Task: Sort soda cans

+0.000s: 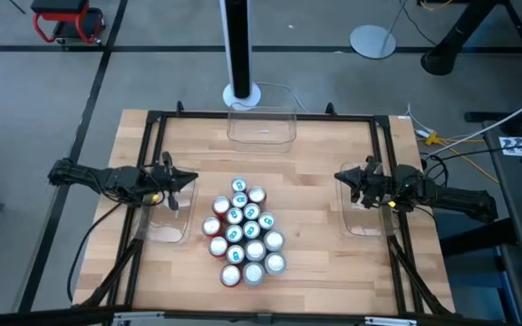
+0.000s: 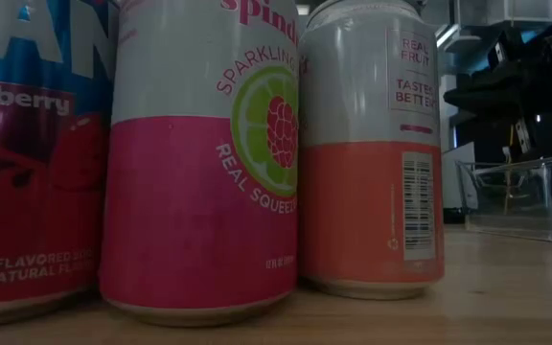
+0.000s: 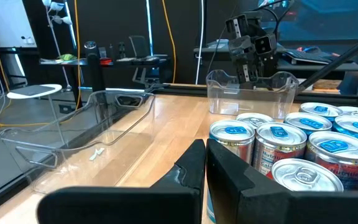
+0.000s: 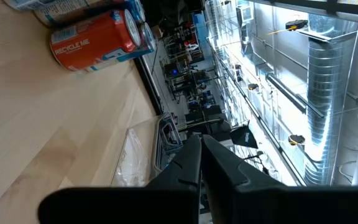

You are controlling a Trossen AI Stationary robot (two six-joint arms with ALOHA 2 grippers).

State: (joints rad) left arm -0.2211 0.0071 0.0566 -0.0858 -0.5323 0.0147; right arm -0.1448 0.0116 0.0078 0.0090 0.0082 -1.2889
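Glossy metal soda cans (image 1: 245, 231) stand on a matt wooden table (image 1: 320, 181) among clear plastic bins (image 1: 262, 125).

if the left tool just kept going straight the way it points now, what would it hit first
Most likely the cluster of soda cans. The left tool, shut and holding nothing, points right across the table, and the nearest cans stand just ahead of its fingertips. It may only clip the cluster's far edge; depth is unclear.

Grey floor (image 1: 152, 54) surrounds the wooden worktop (image 1: 315, 263); a white pole (image 1: 236, 45) on a round base stands behind it.
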